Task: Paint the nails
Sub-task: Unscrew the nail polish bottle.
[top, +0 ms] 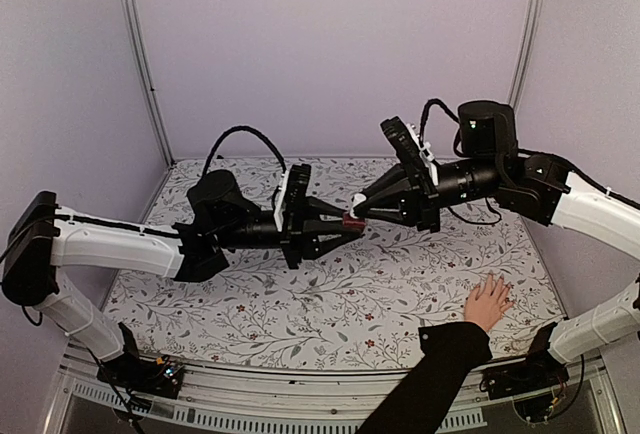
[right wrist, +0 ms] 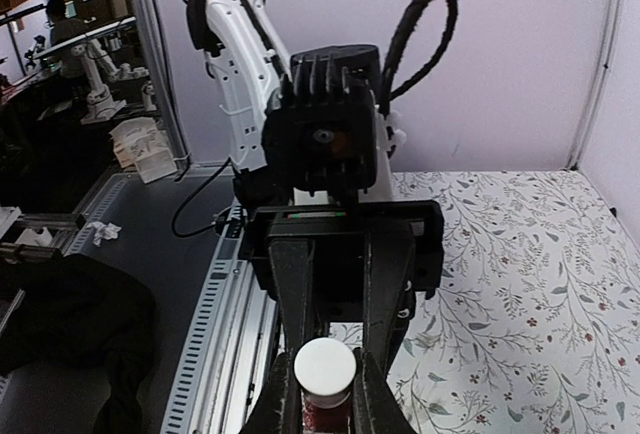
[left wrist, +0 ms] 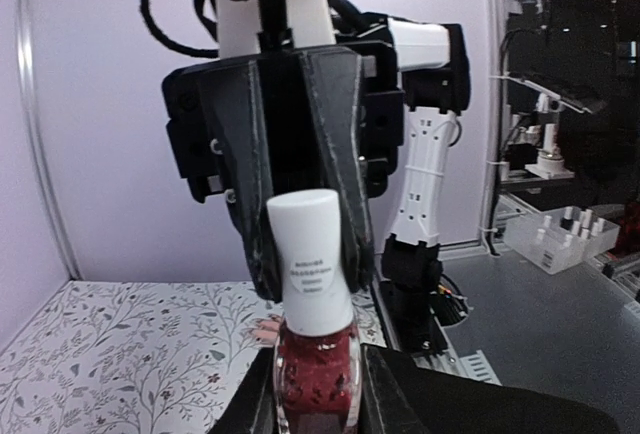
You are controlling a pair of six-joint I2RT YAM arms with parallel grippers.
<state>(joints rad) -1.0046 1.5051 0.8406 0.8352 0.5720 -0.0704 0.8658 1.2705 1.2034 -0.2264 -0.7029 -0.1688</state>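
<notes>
A small dark-red bottle (top: 351, 221) with a white cap (top: 358, 200) hangs in mid-air over the table's middle, between both grippers. My left gripper (top: 344, 225) is shut on the bottle's glass body (left wrist: 315, 379). My right gripper (top: 361, 203) is shut on the white cap (right wrist: 325, 364), and its black fingers (left wrist: 345, 214) flank the cap (left wrist: 310, 254) in the left wrist view. A light-skinned hand (top: 488, 301) with spread fingers and a black sleeve (top: 430, 379) lies flat at the front right. Its nails are too small to make out. Its fingertips (left wrist: 262, 332) peek out behind the bottle in the left wrist view.
The table has a floral cloth (top: 300, 304), with lilac walls at the back and sides. The person's sleeve crosses the near edge at the right. A metal rail (top: 300, 394) runs along the front edge.
</notes>
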